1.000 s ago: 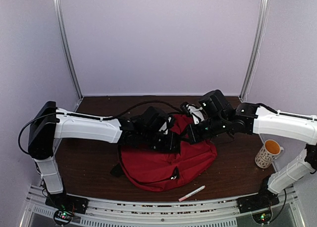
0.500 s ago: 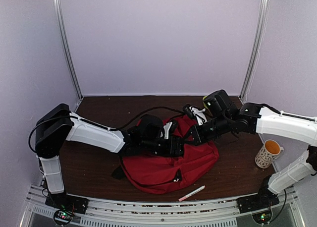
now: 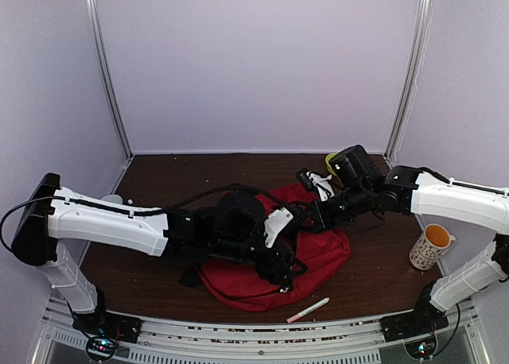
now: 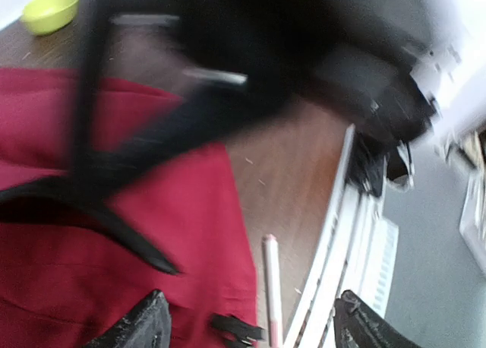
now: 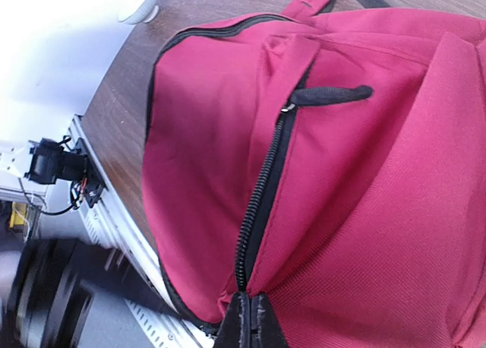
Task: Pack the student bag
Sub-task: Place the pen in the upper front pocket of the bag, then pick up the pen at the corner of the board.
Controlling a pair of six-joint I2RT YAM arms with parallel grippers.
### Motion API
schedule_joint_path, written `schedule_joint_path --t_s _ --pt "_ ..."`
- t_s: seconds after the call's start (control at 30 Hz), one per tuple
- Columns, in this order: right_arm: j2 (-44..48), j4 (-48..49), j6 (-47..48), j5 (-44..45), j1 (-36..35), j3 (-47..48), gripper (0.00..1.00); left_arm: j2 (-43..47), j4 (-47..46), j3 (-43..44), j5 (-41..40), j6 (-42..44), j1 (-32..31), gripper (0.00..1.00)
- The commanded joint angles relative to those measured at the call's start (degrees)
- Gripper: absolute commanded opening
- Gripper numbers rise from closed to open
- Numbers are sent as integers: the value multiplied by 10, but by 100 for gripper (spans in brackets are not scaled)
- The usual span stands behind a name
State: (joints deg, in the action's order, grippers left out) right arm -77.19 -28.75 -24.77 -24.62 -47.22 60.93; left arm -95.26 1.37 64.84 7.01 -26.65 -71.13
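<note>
The student bag (image 3: 326,253) is a dark-red backpack lying flat mid-table. In the right wrist view the student bag (image 5: 380,211) fills the frame, its black zipper (image 5: 262,188) partly open. My right gripper (image 5: 250,319) is shut on a fold of the fabric at the zipper's end; in the top view the right gripper (image 3: 308,218) sits at the bag's far upper edge. My left gripper (image 3: 285,267) hovers low over the bag's near edge. In the blurred left wrist view the left gripper (image 4: 250,334) is open and empty above the bag's hem (image 4: 190,211).
A pink-and-white pen (image 3: 308,309) lies on the table just in front of the bag, and the pen (image 4: 270,287) shows between my left fingers. A patterned mug (image 3: 430,246) stands at the right. A yellow bowl (image 3: 331,157) sits behind the right arm. The metal rail (image 3: 238,332) borders the near edge.
My left gripper has opened and swung from the bag's upper middle down toward its near edge. The right gripper has kept its pinch, almost unmoved.
</note>
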Motion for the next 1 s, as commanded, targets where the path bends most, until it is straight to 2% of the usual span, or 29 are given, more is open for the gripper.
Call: schedule_joint_path --t_s 0.0,0.13,0.33,0.43,0.53,0.63,0.8,0.97 --pt "8 10 -9 44 18 -12 0 -5 101 19 -57 141 -60 75" --pt "1 23 -37 99 47 -20 0 -36 131 45 -66 167 -96 73" --pt "-30 49 -49 98 79 -7 0 -125 214 135 -78 191 -121 68" --pt "-46 57 -49 85 82 0 0 -138 218 147 -92 193 -121 67" --pt "-57 59 -47 79 83 5 0 -179 295 203 -141 199 -121 66" --pt "-68 55 -46 80 85 12 0 -236 361 253 -150 202 -121 61" --pt "-73 36 -40 76 86 19 0 -250 341 248 -118 188 -122 57" --pt "-71 43 -45 75 86 7 0 -279 341 261 -102 188 -121 43"
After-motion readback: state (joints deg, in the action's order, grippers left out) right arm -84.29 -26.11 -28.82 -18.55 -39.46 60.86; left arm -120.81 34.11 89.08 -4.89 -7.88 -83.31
